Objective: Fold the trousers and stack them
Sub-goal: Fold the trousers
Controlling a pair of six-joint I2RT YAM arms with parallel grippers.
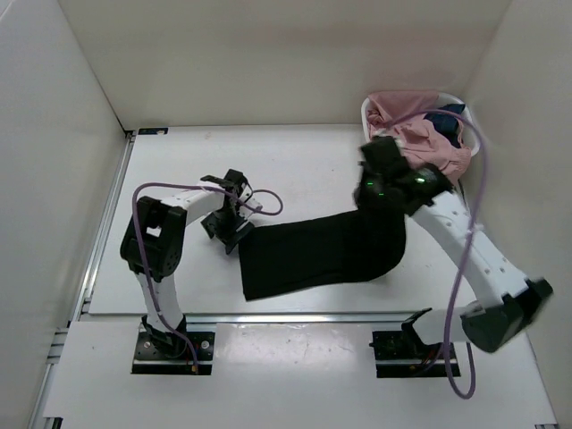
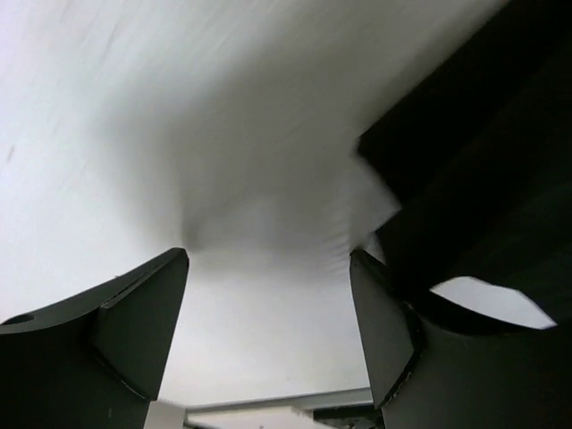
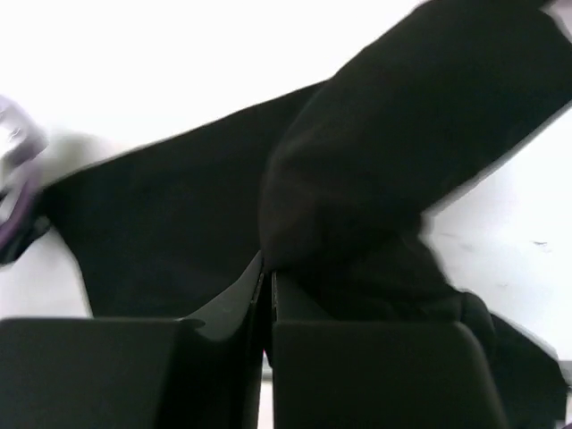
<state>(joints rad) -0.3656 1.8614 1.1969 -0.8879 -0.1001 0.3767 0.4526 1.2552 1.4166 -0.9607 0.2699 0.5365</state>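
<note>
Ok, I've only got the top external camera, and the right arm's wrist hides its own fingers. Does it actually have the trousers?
Observer: Yes. On the right wrist camera the right gripper is shut, with the black trousers bunched right against it.
Operator: And the left one, is it on the other end?
Observer: No. The left gripper is open, with only bare table between its fingers.
Operator: How close is the cloth to it?
Observer: A trouser edge lies just past the finger on the right of that picture, outside the jaws.
</note>
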